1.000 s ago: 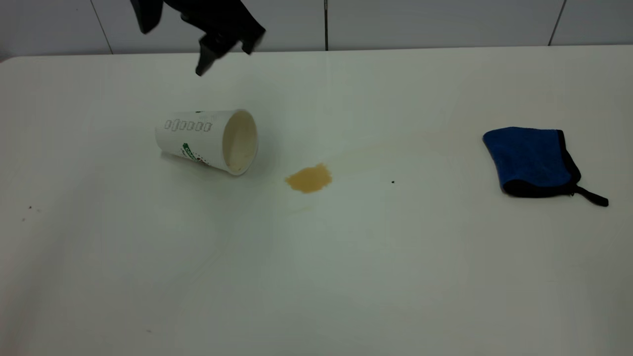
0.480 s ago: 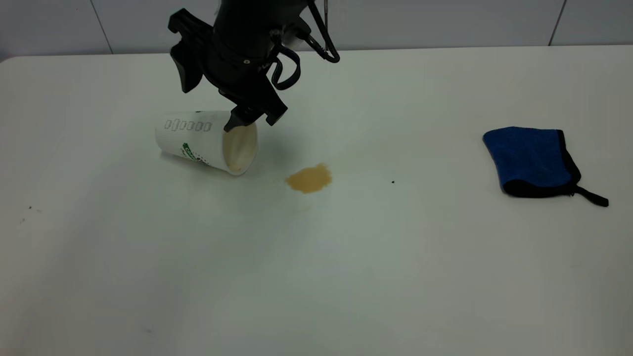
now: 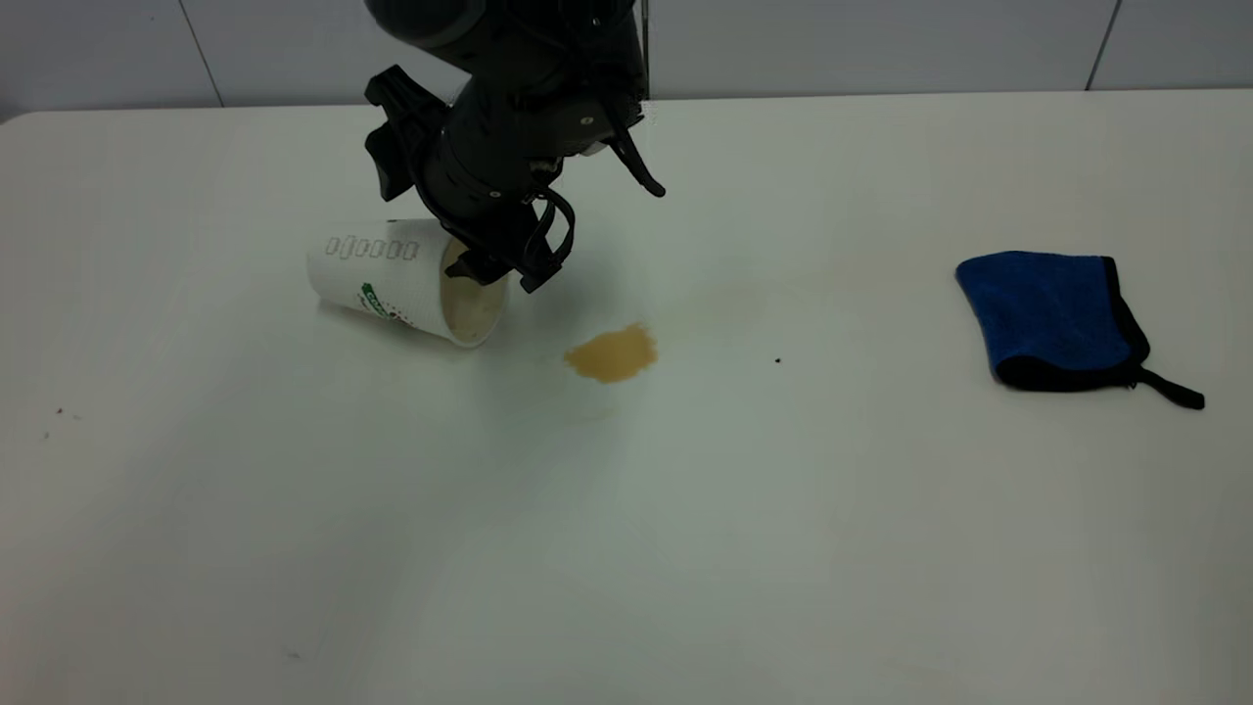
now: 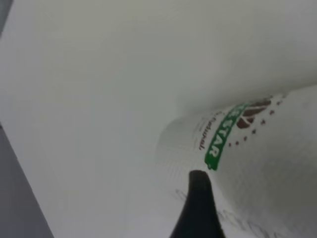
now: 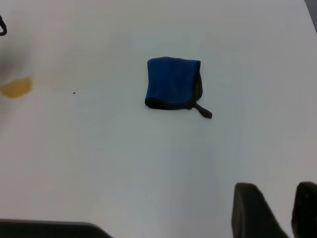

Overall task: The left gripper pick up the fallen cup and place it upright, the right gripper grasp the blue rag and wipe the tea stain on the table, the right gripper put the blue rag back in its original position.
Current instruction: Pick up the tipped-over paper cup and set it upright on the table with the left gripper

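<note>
Although the left gripper (image 3: 489, 266) is down at the rim of the cup (image 3: 392, 274), the exterior view shows no step complete: the cup lies on its side on the table (image 3: 626, 548), mouth facing the tea stain (image 3: 612, 353), which sits just beside it, unwiped. One finger appears to reach into the mouth and another lies outside the wall, so the fingers seem spread either side of the rim; whether they have pinched it cannot be told. The blue rag (image 3: 1052, 318) lies well apart toward the right, folded and untouched. The right gripper does not appear in this view.

In the left wrist view, the cup (image 4: 257, 163) fills the lower right of the frame, white paper with a green logo band and no visible crushing. One dark finger (image 4: 198, 208) shows in front of its wall.

In the right wrist view, the right gripper (image 5: 277, 210) hangs above bare table, fingers a narrow gap apart and holding nothing. The blue rag (image 5: 172, 83) and tea stain (image 5: 16, 87) lie beyond. Uprighting, wiping and returning the rag all remain.
</note>
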`<state>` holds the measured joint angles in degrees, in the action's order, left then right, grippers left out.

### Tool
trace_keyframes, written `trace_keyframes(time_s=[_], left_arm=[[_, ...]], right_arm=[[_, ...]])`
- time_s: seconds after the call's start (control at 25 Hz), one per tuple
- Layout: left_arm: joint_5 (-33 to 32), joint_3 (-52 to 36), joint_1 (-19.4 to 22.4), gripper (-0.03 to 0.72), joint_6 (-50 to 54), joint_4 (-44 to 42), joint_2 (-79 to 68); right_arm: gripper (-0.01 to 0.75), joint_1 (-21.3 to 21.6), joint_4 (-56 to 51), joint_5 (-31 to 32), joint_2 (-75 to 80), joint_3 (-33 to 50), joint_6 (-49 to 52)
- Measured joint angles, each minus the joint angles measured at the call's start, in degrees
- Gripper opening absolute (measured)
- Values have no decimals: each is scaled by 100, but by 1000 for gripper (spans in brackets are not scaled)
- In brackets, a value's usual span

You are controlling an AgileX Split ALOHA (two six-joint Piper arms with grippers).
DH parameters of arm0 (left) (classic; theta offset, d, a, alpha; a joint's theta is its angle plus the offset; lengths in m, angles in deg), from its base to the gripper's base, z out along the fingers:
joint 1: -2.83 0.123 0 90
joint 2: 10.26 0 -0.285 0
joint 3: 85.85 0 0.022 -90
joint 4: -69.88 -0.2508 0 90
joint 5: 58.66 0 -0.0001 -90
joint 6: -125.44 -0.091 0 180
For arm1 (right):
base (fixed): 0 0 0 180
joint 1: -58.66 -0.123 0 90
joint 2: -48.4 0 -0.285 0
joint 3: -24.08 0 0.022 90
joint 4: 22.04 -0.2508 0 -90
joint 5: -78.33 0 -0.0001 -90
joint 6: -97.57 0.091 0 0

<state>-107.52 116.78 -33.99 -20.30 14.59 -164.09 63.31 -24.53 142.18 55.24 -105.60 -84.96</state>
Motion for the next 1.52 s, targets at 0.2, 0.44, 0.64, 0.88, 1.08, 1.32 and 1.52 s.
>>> trace_keyframes(time_s=[0.2, 0.44, 0.64, 0.88, 1.08, 1.32, 1.52], left_arm=[[18, 6, 24, 488, 121, -509, -201], [-128, 6, 30, 140, 135, -897, -237], [-553, 6, 30, 15, -65, -1116, -139], [-540, 6, 265, 10, -1137, -423, 796], [-14, 6, 929, 10, -2277, 1345, 1610], [645, 6, 1745, 10, -3818, 3666, 1853], [895, 6, 2219, 10, -4956, 5260, 1764]], right_arm=[[238, 0, 0, 0, 0, 0, 0], [238, 0, 0, 0, 0, 0, 0], [238, 0, 0, 0, 0, 0, 0], [238, 0, 0, 0, 0, 0, 0], [238, 0, 0, 0, 0, 0, 0], [238, 0, 0, 0, 0, 0, 0], [238, 0, 0, 0, 0, 0, 0]])
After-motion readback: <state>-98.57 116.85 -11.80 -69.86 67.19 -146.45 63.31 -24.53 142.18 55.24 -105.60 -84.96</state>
